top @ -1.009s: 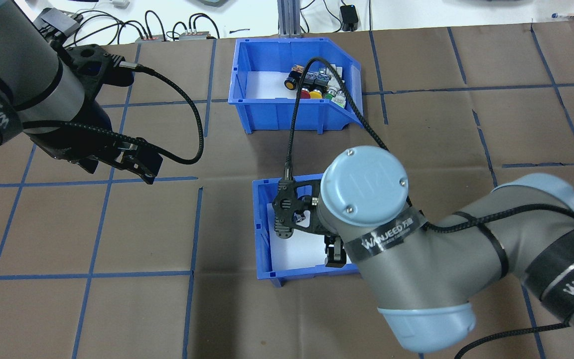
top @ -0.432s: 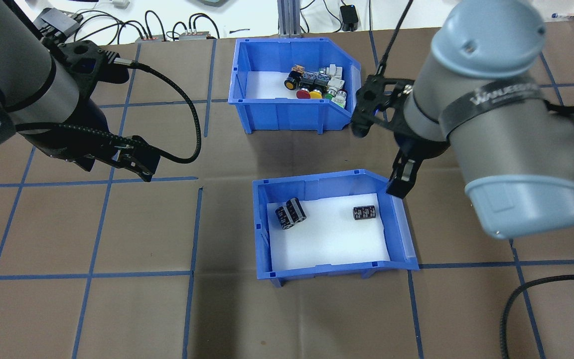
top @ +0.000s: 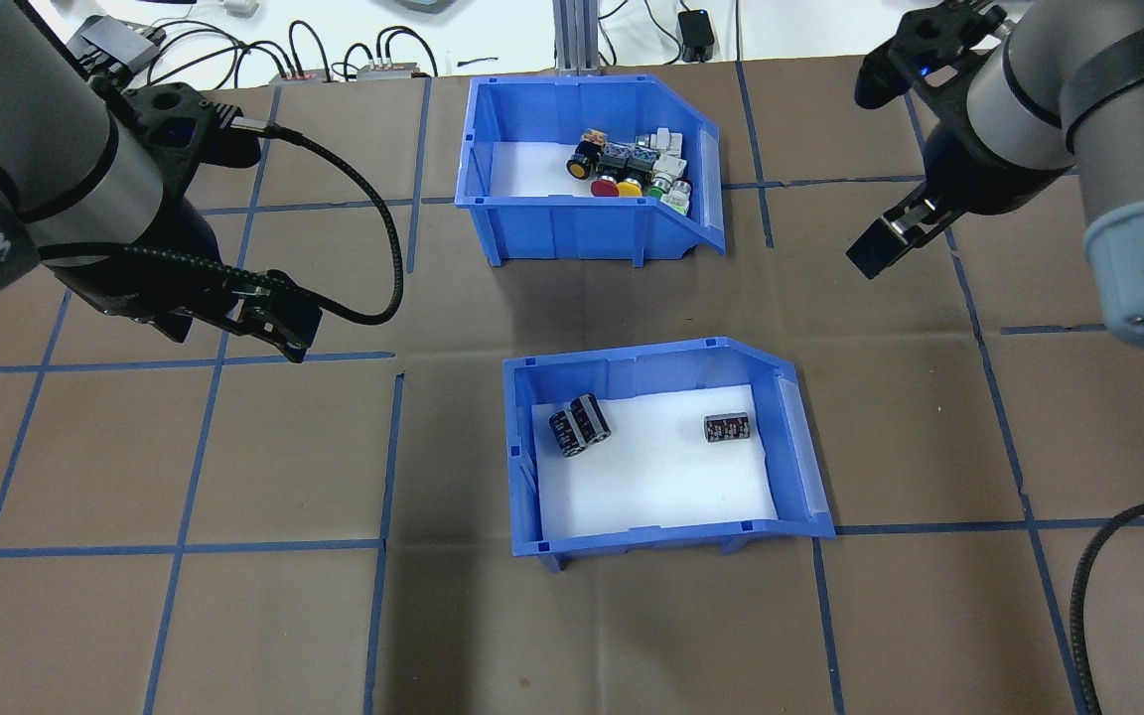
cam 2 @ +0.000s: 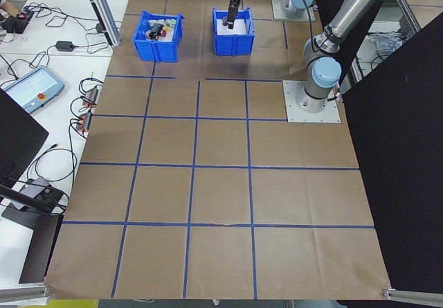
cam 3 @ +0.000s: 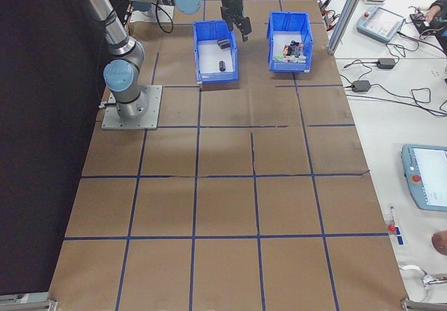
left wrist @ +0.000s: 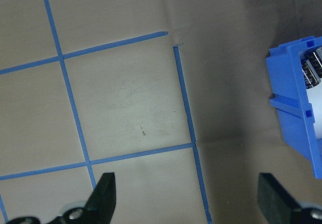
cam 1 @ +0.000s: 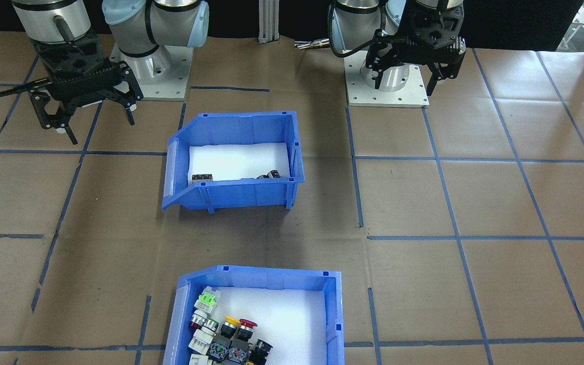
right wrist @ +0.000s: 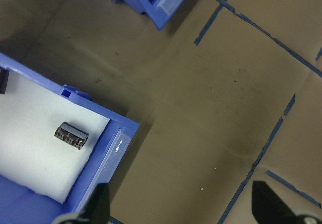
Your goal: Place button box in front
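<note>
The button box (top: 592, 169) sits at the table's far edge from the robot, right by the clutter of cables beyond it, sloped-cut side facing the robot's right. Its push-button switches (top: 632, 169) bunch together in the corner by that sloped opening, leaving the rest of the white floor bare. Closer to the robot stands the other blue bin (top: 661, 447), three black cylinders (top: 577, 425) lying loose on its floor, sitting between the button box and the robot's base.

Neither arm has anything in hand. The left gripper (cam 1: 413, 66) hangs above the table near its own base, jaws spread wide and empty, with only a corner of the nearer bin showing at the side of its wrist view. The right gripper (cam 1: 89, 109) is up off the table to the right of both bins, jaws also wide apart and holding nothing.

How will the box handle? It looks like rigid moulded plastic, light in itself, with thin upright walls that a two-finger gripper can pinch. The load is lopsided though, so it may tip toward the sloped end if lifted from the opposite wall. The switches are loose and will likely slide if the box tilts. A grip on the straight side wall near the switch cluster, or on the back wall's rim, seems the safer hold
</note>
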{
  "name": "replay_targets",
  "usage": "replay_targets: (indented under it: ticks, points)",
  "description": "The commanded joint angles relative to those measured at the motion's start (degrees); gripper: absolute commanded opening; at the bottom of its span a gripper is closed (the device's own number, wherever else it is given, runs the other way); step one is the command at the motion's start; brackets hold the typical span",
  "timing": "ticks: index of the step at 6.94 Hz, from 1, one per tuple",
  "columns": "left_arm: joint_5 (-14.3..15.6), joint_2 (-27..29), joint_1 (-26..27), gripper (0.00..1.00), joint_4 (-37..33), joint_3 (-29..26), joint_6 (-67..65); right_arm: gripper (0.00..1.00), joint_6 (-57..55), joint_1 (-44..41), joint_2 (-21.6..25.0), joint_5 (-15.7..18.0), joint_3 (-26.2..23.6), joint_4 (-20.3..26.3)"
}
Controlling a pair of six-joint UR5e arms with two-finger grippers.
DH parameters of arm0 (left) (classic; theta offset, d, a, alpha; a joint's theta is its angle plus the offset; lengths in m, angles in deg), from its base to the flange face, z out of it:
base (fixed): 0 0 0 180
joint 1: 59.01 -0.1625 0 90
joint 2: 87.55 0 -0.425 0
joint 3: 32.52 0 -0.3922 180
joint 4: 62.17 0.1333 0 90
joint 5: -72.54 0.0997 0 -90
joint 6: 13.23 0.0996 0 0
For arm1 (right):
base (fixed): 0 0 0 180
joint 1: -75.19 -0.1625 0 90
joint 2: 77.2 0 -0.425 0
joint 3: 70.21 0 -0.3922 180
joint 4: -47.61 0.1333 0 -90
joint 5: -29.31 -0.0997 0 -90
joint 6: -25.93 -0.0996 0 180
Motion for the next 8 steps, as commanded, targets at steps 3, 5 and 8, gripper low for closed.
replay_targets:
  ticks: [3,5,8]
  points:
    - [0.00,-0.32,-0.06,1.00,0.09,-0.04,0.17,1.00,-28.35,-1.25,-8.77,0.46,9.01,6.76]
    - [0.00,-0.32,-0.06,1.00,0.09,-0.04,0.17,1.00,-29.61,-1.17,-8.70,0.21,9.55,9.15]
    - [-0.09,-0.32,-0.06,1.00,0.09,-0.04,0.17,1.00,-29.52,-1.17,-8.44,0.38,9.55,9.16]
